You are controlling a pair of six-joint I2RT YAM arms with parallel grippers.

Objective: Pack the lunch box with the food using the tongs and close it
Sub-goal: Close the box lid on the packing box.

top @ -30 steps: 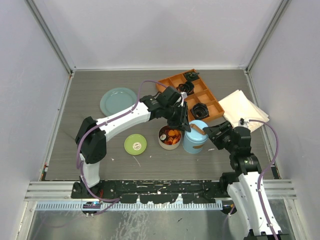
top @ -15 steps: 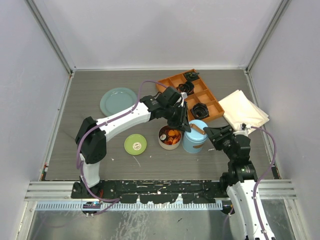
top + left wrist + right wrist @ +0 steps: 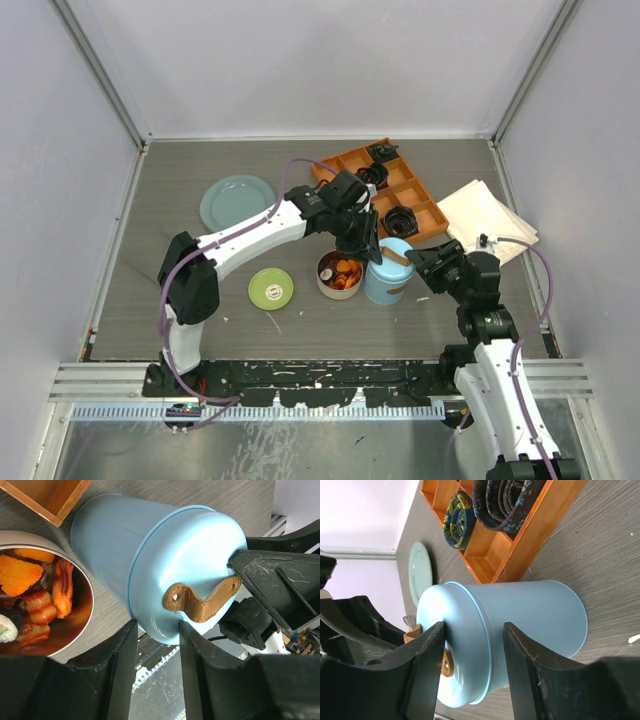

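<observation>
Lower left of centre in the top view, the green lid (image 3: 271, 288) lies flat on the table, apart from the tin (image 3: 322, 285) to its right. The tin is open, with the food (image 3: 345, 270) inside it. No tongs can be made out.

Touching the tin's right side stands the cylinder (image 3: 388, 285), upright, long axis vertical, with its blue lid (image 3: 200, 545) on. The left gripper (image 3: 156, 630) reaches in from the upper left and hangs over the blue lid's near edge. Its jaws are narrowly apart and hold nothing, and the strap (image 3: 200, 602) lies just beyond its tips.

From the right, the right gripper (image 3: 473, 627) reaches to the cylinder's side at the lid seam, part open and holding nothing.

The part left uncovered is probably the tin. Its green lid lies leftward from both grippers, past the tin, and the left gripper is the nearer one.
</observation>
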